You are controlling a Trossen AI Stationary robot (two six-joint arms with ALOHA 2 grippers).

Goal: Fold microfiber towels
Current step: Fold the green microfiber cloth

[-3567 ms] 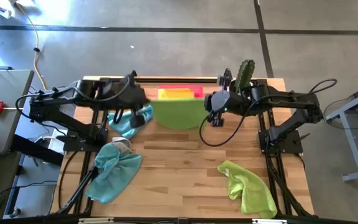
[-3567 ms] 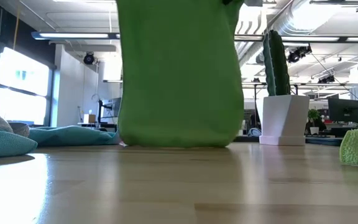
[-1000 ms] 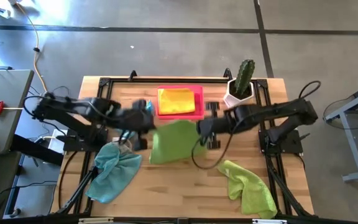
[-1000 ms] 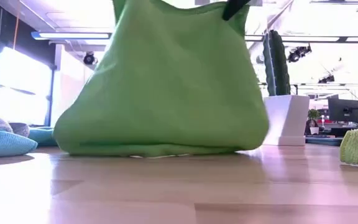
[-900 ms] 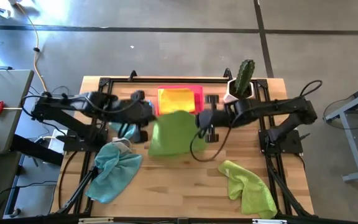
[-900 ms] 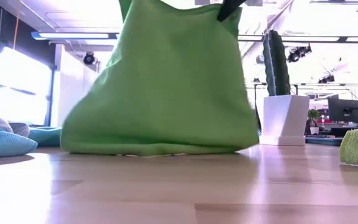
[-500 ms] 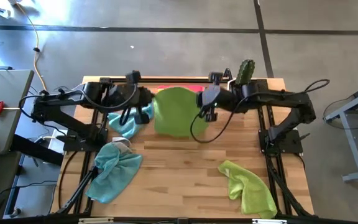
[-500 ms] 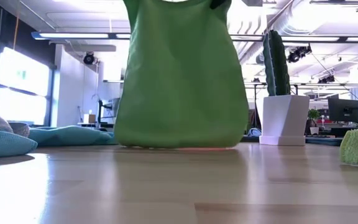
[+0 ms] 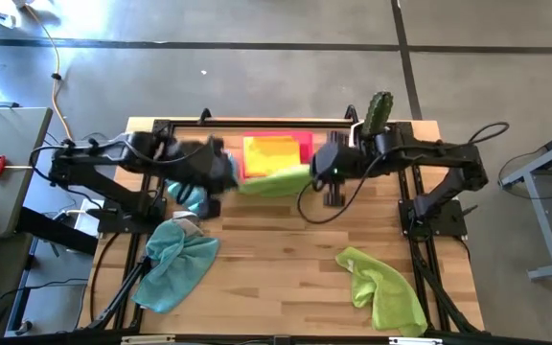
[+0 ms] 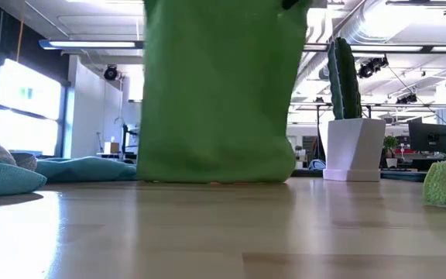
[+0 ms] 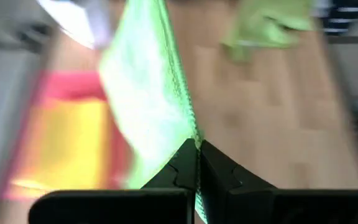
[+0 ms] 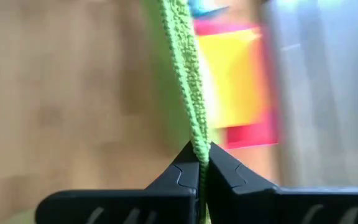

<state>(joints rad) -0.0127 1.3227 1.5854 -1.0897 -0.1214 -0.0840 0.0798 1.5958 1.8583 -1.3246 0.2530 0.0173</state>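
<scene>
A lime-green microfiber towel [image 9: 274,180] hangs as a flat sheet [image 10: 219,93] between my two grippers, over the table's middle and just in front of the pink tray [image 9: 278,173]. My left gripper [image 9: 226,174] is shut on its left top corner. My right gripper [image 9: 321,172] is shut on its right top corner. The towel's lower edge [image 10: 215,180] reaches down to about table level; whether it touches the table I cannot tell. A folded yellow towel [image 9: 271,150] lies on the tray. My left gripper pinches the towel's upper edge at its left corner [image 11: 190,127] between its two fingers [image 11: 182,168]. It comes slanting down from the table's left. The towel hangs below it as a sheet. My right gripper pinches the upper edge at the right corner [image 12: 197,140] between its two fingers [image 12: 222,171]. It comes slanting down from the table's right. The edge runs away from the fingers toward the other gripper, and the towel hangs below.
Two teal towels lie crumpled at the left [image 9: 175,264] [image 9: 195,196]. Another lime-green towel [image 9: 383,287] lies crumpled at the near right. A potted cactus [image 9: 374,123] stands at the far right. Bare wood [image 9: 276,259] lies in front of the hanging towel.
Both grippers have risen and gone toward the table's far edge, staying shut on the green towel. Its lower part, which lay spread and bunched on the table, has been drawn up, and the towel now hangs straight.
</scene>
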